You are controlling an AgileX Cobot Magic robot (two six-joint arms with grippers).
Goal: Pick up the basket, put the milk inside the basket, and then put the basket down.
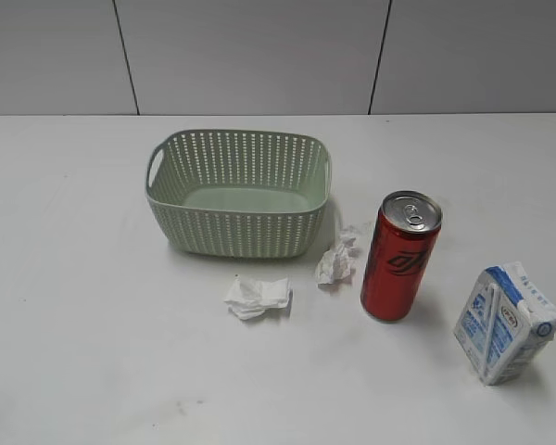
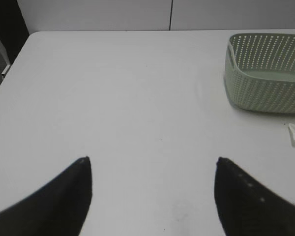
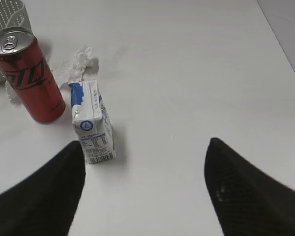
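Exterior view: no step of the task appears done. The basket (image 1: 239, 192) sits flat on the bench (image 1: 74, 324), toward the far edge and a little left of centre; it holds nothing. The milk (image 1: 507, 322) stands upright near the front right corner, well apart from the basket. Between them stands a red can (image 1: 400, 256), unopened as far as the tab shows, with one crumpled tissue (image 1: 337, 260) just left of it and another tissue (image 1: 258, 296) in front of the basket. Neither arm shows in this view. Still to do, by my judgement: lift basket, load milk, set basket down.

Left wrist view: left gripper (image 2: 152, 164) has its fingers spread wide, nothing between them, hovering over bare bench near the left edge. The basket lies ahead and to the right, well apart; interior visible, empty.

Right wrist view: right gripper (image 3: 142, 145) fingers spread apart, holding nothing. The milk stands just ahead of the left finger (image 3: 44, 191), close but not between the fingers; contact cannot be told. The can stands just beyond the carton, with a tissue behind it.
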